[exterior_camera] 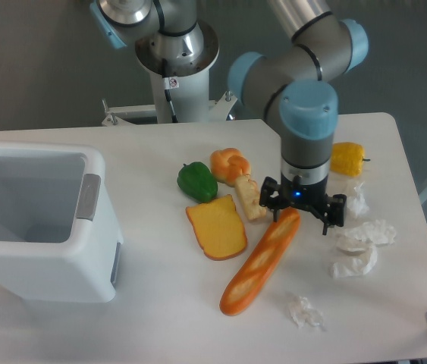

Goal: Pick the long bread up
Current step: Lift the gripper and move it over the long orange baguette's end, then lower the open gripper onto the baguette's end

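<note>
Legible markings: none.
A small red-and-white sticker (172, 82) sits on the white robot base column (179, 91), but whatever is printed on it is too small to read. The arm's grey and blue joint housings, the white bin (39, 227), the toy foods and the desk (160, 318) present no readable text, brand, number or sign.

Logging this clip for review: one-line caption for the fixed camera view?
Gripper poised over the upper end of the long bread, which lies diagonally on the white table.
</note>
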